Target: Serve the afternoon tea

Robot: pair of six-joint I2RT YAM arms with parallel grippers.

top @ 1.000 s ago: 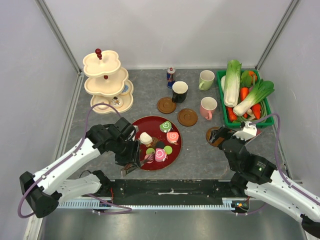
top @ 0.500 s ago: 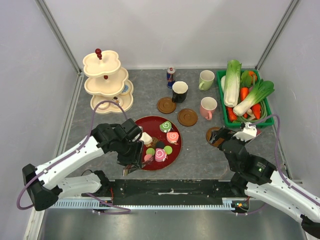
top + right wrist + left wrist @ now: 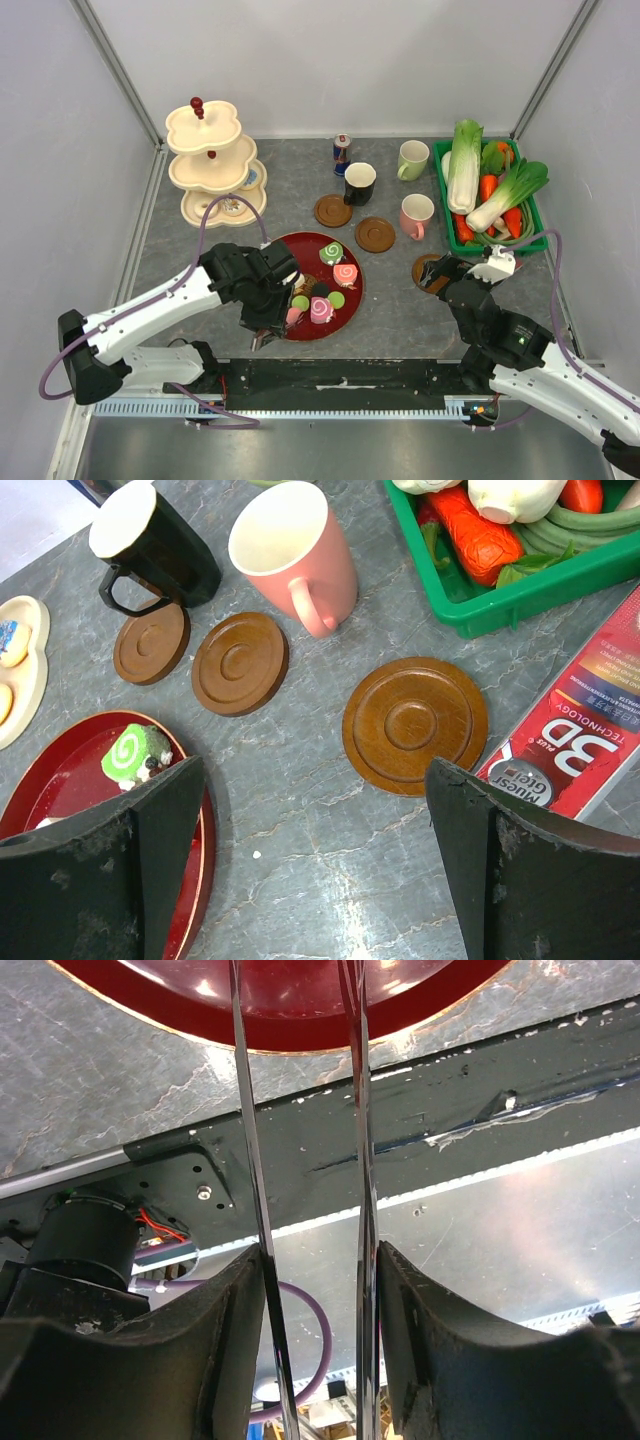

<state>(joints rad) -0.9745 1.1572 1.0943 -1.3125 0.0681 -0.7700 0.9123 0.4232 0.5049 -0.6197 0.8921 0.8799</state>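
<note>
A red plate point(image 3: 350, 296) holds toy pastries: a green swirl roll point(image 3: 331, 253), pink swirl rolls point(image 3: 346, 274), and macarons point(image 3: 337, 299). My left gripper point(image 3: 272, 312) hangs over the plate's near-left edge, shut on metal tongs point(image 3: 355, 1140). Their two blades run from my fingers point(image 3: 430, 1330) toward the plate point(image 3: 290, 1005), with the tips out of view. My right gripper point(image 3: 440, 272) is open and empty, well above the table beside a wooden coaster point(image 3: 415, 723). Black point(image 3: 359, 183), pink point(image 3: 416, 215) and pale green point(image 3: 412, 160) mugs stand behind.
A cream three-tier stand point(image 3: 212, 165) is at back left. Two more coasters point(image 3: 333, 210) lie near the black mug. A drink can point(image 3: 342, 152) stands at the back. A green crate of vegetables point(image 3: 490, 190) is at right, with a red carton point(image 3: 575, 735) beside it.
My left arm has moved only slightly at the plate's edge with the tongs, and now covers the white pastry. The right arm has not moved.
</note>
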